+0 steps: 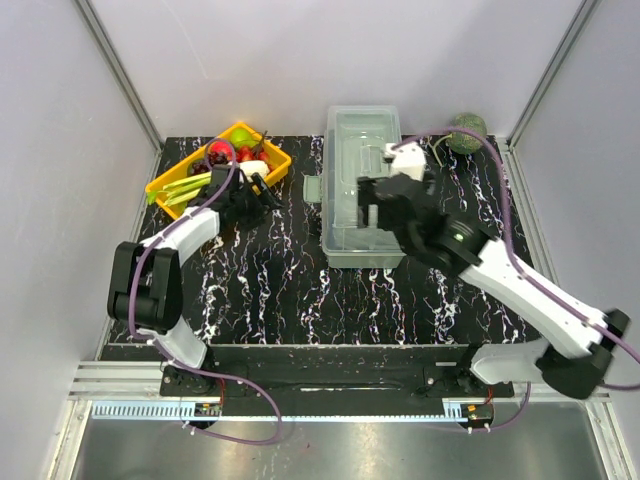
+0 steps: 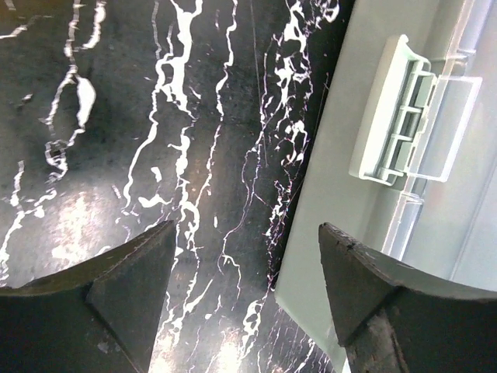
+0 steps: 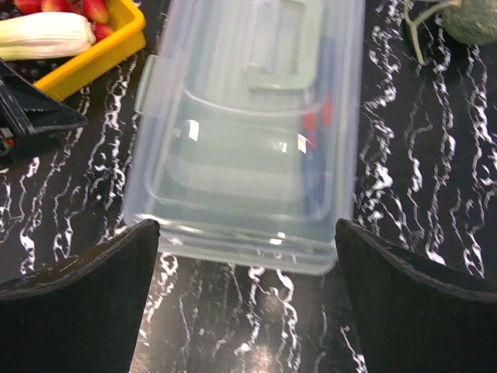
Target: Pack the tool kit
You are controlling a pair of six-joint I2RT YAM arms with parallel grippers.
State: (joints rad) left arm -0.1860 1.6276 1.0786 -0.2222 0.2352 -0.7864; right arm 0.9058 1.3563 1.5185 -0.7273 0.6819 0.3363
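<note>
The tool kit [image 1: 352,225] is a pale grey-green toolbox with its translucent lid shut, standing mid-table. In the right wrist view the box [image 3: 248,155] lies ahead, with red and blue shapes dimly visible through the lid. My right gripper [image 3: 247,256] is open and empty, hovering over the box's near end. My left gripper [image 2: 247,264] is open and empty above the table, just left of the box's side wall [image 2: 334,210] and its open latch [image 2: 396,116]. In the top view the left gripper [image 1: 262,195] sits between the yellow tray and the box. No loose screwdrivers or cutters show.
A yellow tray [image 1: 276,166] of fruit and vegetables stands at the back left, also in the right wrist view [image 3: 116,43]. A green round fruit [image 1: 466,131] with a stalk lies at the back right. The black marbled table top [image 1: 300,290] is walled on three sides.
</note>
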